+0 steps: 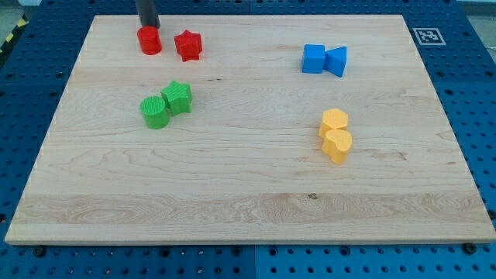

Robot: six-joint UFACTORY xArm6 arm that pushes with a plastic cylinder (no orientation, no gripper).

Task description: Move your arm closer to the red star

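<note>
My tip — the lower end of the dark rod that serves here as the hand — comes down at the far left of the counter, and it has nothing to open or close: no jaws, nothing grasped, just the bare rod end resting at counter height. It sits right at the far edge of the red cylinder, seemingly touching it or just behind it; the exact contact is hard to tell, since the rod runs out of the top of the view. The red star lies just to the right of that cylinder, near it but with a small gap between them, so the star is to the right of my tip and slightly nearer. I judge the approach as largely done — the tip is already close to the star — and what is left is a short slide rightward, kept clear of the red cylinder so as not to shove it into the star. Farther out, a green cylinder and a green star touch each other nearer on the left; a blue cube and a blue triangular block sit together at far right; two yellow blocks rest against each other nearer on the right.
</note>
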